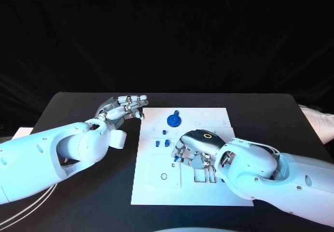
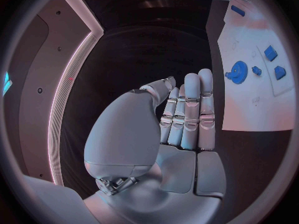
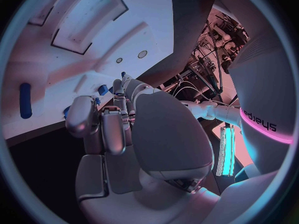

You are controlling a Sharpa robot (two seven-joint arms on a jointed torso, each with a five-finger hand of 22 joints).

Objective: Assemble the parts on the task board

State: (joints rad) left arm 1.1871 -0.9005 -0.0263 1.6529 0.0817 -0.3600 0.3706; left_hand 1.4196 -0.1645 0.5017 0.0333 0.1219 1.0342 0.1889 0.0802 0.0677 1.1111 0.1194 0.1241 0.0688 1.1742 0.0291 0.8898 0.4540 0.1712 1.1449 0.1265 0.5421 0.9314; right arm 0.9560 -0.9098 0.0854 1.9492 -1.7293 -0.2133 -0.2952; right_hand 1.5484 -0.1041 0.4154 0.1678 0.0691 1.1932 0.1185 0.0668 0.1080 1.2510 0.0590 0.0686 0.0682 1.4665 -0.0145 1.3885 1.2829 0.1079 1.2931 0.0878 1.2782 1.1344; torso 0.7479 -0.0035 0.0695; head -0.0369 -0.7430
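- Your right robot hand (image 1: 197, 147) hovers high over the middle of the board (image 1: 215, 193), fingers curled well above the small blue parts (image 1: 164, 143). It pinches a small blue part between its fingertips.
- Risk: if the part is only half caught, a move could drop it or flick it off the board onto the black desk (image 1: 83, 203), where it would be hard to recover.
- The curled fingers are well above the loose parts at their 9 o'clock side, clear of them.
- The blue gear (image 1: 173, 119) lies at 12 o'clock from that hand, apart from it.
- Your left robot hand (image 1: 125, 107) hovers off the board's 10 o'clock corner, fingers straight and pressed together, holding nothing. A swing inward could nudge the board.
- The board lies flat on the desk. Black curtain backs the scene.
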